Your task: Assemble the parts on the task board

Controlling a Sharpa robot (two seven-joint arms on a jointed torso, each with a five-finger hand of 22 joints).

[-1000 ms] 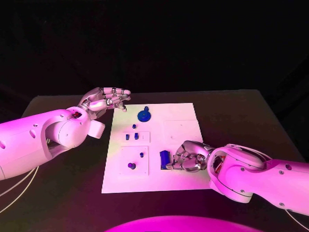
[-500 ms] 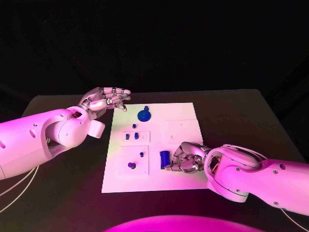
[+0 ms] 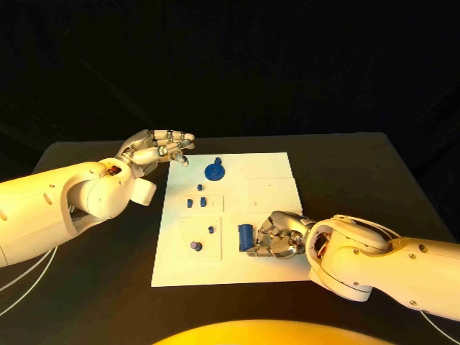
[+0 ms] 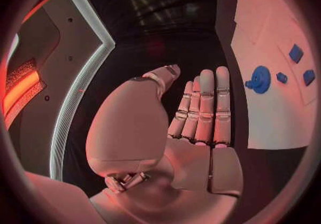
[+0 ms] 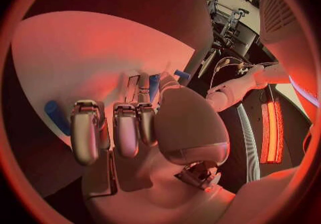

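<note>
The white task board (image 3: 277, 180) lies mid-table. A round blue gear part (image 3: 216, 172) stands near its far edge, with small blue pieces (image 3: 196, 203) below it and two tiny ones (image 3: 210, 230) lower down. My right hand (image 3: 277, 235) hovers over the board with fingers curled, pinching a thin blue piece (image 3: 246, 235); in the right wrist view blue (image 5: 154, 86) shows between thumb and finger. My left hand (image 3: 155, 149) hovers off the board's far left corner, fingers apart, holding nothing. The left wrist view shows that flat hand (image 4: 200, 122), the board (image 4: 267, 117) and the gear (image 4: 259, 79).
The black table (image 3: 85, 215) spreads round the board on all sides. A blue block (image 5: 56, 117) lies on the board beside my right hand's curled fingers. My left forearm (image 3: 44, 208) covers the table's left side.
My right hand has slid a little toward the board's near edge, still at the blue block. The left hand has stayed in place.
</note>
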